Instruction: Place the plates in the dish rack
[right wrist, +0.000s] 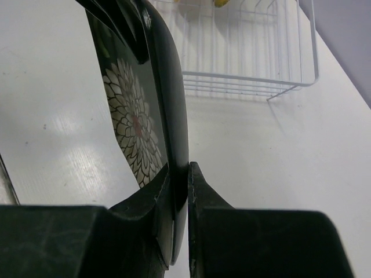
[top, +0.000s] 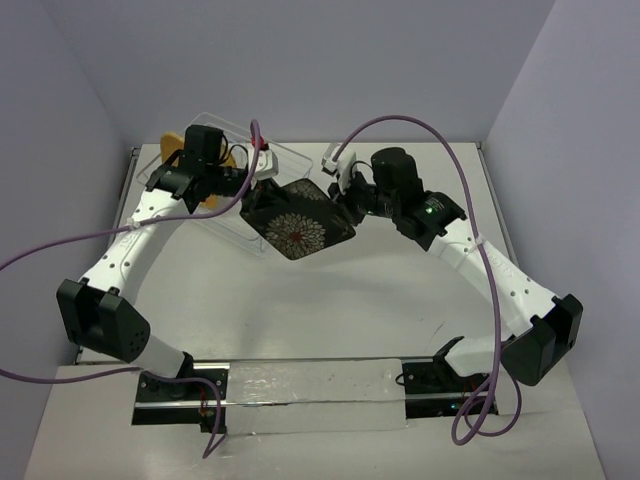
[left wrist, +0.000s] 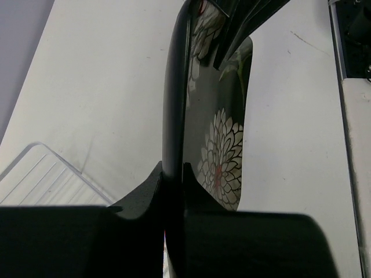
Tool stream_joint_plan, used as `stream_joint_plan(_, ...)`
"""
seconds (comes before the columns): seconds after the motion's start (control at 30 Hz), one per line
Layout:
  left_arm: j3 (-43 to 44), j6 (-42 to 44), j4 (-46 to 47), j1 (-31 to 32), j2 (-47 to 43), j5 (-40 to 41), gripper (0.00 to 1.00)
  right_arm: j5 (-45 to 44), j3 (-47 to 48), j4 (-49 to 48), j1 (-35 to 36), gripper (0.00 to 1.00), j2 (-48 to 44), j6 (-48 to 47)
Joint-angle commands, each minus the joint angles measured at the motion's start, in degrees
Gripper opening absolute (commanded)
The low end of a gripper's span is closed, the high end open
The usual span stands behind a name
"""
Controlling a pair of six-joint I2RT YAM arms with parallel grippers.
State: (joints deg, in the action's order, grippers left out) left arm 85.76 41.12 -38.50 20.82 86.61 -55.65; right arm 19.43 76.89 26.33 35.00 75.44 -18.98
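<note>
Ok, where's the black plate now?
Top view, centre: the black plate is gripped between left gripper and right gripper, just right of the dish rack.

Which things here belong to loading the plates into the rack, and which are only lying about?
Belong to the job:
black plate, gripped at opposite corners by the left gripper and right gripper; dish rack; yellow-orange plate at the rack, partly hidden.

Not part of it:
purple cables; mounting rail at the near edge of the table.
</note>
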Motion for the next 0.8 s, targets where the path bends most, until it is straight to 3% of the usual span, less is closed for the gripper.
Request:
stream_joint_plan(0.0,1.0,6.2,5.9,-1.9,-3.0,2.9,0.00,2.2,1.9,-12.4,-0.7,0.04,-5.4,1.3)
stream_joint_plan(0.03,1.0,6.8,6.9,-2.8,-3.9,3.6,0.00,1.8,1.9,-12.7,-0.7,0.08,-5.2,1.7)
stream_joint_plan(0.13,2.2,13.4,6.4,-5.1,-5.4,5.1,0.00,2.0,2.6,-13.0,-0.7,0.32,-4.7,2.4)
stream_joint_plan(0.23,3.1,24.2,4.0,-7.4,-7.1,7.3,0.00,3.1,3.5,-13.2,-0.7,0.45,-4.0,2.7)
stream_joint_plan(0.4,3.8,36.0,2.4,-11.0,-9.1,10.7,0.00,3.4,4.5,-13.3,-0.7,0.55,-2.6,2.2)
stream_joint_plan(0.5,6.0,37.8,2.6,-12.9,-9.1,12.5,0.00,2.5,5.3,-13.3,-0.8,0.57,-1.9,2.0)
stream_joint_plan(0.63,13.8,51.2,-9.6,-15.5,-6.1,18.6,0.00,0.9,6.3,-13.6,-1.4,0.57,-0.9,2.0)
stream_joint_plan(0.77,24.3,64.3,-24.3,-20.9,-0.2,19.3,0.00,0.2,6.6,-14.0,-2.9,0.57,0.4,3.1)
